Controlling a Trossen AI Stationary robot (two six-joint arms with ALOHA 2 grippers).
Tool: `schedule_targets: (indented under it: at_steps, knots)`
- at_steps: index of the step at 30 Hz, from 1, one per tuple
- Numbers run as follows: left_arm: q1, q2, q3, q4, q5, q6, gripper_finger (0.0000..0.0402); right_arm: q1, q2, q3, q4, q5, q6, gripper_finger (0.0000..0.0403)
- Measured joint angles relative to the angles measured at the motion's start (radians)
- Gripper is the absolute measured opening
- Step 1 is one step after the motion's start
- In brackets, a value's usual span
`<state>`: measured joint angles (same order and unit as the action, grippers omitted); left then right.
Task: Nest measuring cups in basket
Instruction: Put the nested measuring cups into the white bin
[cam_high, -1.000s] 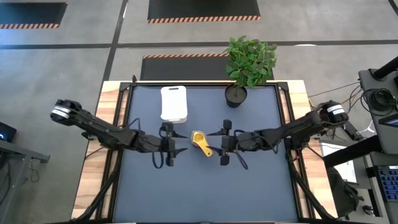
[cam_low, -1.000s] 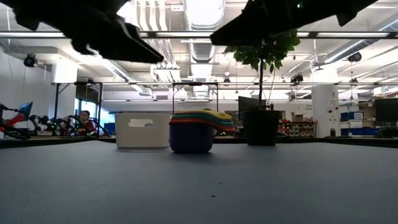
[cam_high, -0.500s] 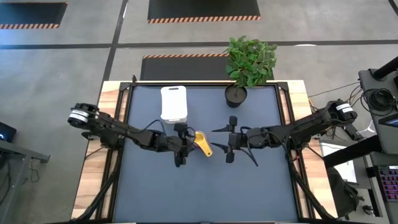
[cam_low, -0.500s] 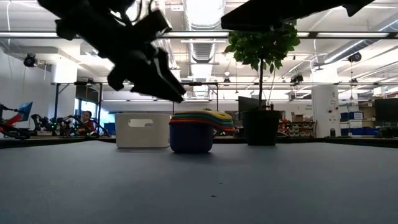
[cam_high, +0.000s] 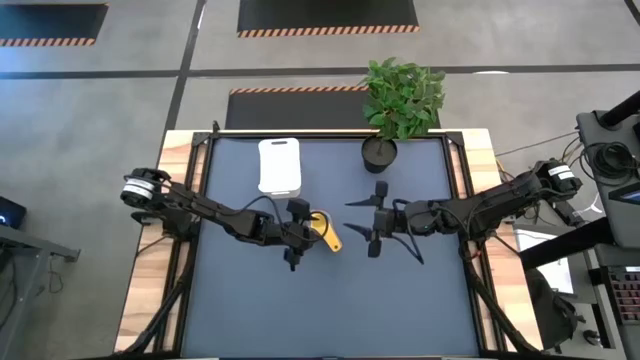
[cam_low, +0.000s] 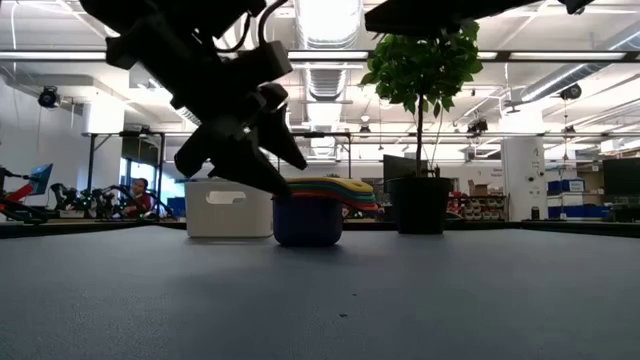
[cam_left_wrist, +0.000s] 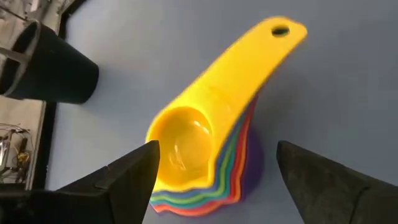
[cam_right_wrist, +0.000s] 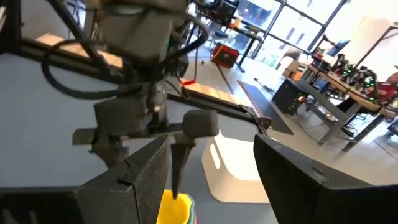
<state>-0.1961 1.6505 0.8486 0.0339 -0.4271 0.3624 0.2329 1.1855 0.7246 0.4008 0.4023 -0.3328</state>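
Note:
The measuring cups (cam_high: 322, 230) stand nested in one stack on the blue mat, the yellow one on top with its handle (cam_left_wrist: 249, 56) sticking out. The stack rests on its dark blue bottom cup (cam_low: 307, 222). My left gripper (cam_high: 300, 234) is open and tipped down at the stack. In the left wrist view, one finger (cam_left_wrist: 127, 177) stands on each side of the cup bowls (cam_left_wrist: 186, 149), apart from them. My right gripper (cam_high: 372, 222) is open and held up level, to the right of the stack. The white basket (cam_high: 279, 166) stands toward the far edge.
A black plant pot (cam_high: 379, 152) with a green plant stands at the far edge, right of the basket. The right wrist view looks past the left gripper to the basket (cam_right_wrist: 236, 165). Bare mat lies toward the near edge (cam_high: 330, 310).
My left gripper has moved toward the table's right and sunk down to the cup stack, tipping and rolling as it went. Its fingers now stand on either side of the stack. My right gripper has drawn back toward the right edge and risen. The cups have kept still.

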Motion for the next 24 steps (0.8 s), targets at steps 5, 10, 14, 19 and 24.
schedule_targets:
  at_steps: [5,10,14,19,24]
  knots:
    - [0.005,0.030,0.001,0.010,0.015,0.004,0.0281,-0.003,0.002,-0.001,0.000,0.018,-0.012,0.0221]
    - [0.016,0.077,0.001,0.045,0.020,0.004,0.0263,-0.005,0.002,-0.001,-0.007,0.019,-0.008,0.0221]
    - [0.023,0.101,0.002,0.061,0.011,0.006,0.0244,-0.005,0.003,-0.001,-0.007,0.019,-0.008,0.0221]
    - [0.024,0.113,0.004,0.070,0.003,0.005,0.0199,-0.005,0.003,-0.001,-0.007,0.019,-0.008,0.0221]
    - [0.021,0.091,0.005,0.048,-0.036,-0.002,0.0168,-0.005,0.003,-0.001,-0.008,0.019,-0.008,0.0221]
